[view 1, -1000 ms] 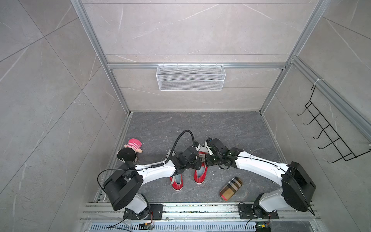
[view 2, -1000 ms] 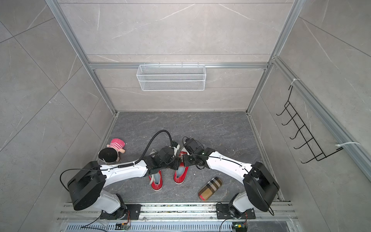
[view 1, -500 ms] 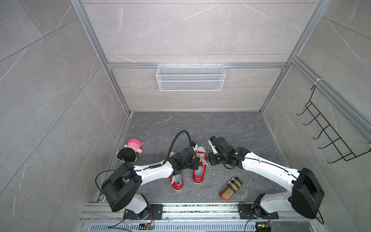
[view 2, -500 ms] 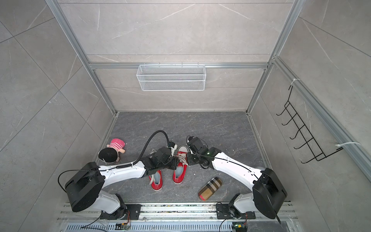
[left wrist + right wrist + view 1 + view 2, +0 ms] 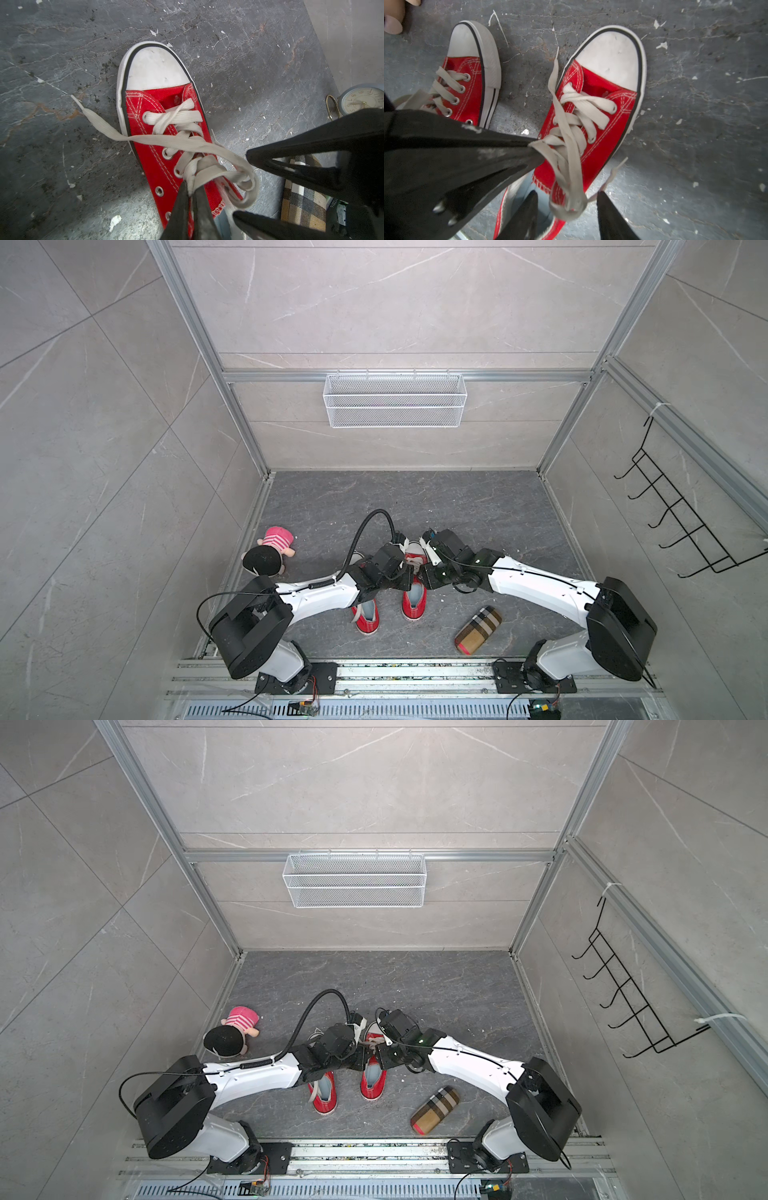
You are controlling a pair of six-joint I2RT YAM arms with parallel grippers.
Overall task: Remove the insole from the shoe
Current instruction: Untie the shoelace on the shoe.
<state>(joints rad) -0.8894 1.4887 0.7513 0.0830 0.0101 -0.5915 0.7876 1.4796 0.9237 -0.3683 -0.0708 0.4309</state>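
"What just changed?"

"The right gripper (image 5: 568, 193) has let go. Its fingers now stand spread above the red sneaker (image 5: 593, 116), at its opening."

"And the other arm?"

"The left gripper (image 5: 191, 187) pinches the white shoelace (image 5: 166, 142). The pale blue insole (image 5: 520, 190) is inside the shoe, under the right fingers, probably the next thing to grab."

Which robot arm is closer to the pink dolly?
Left. The left arm stretches out right beside the doll. The right arm comes in from the far side of the red shoes.
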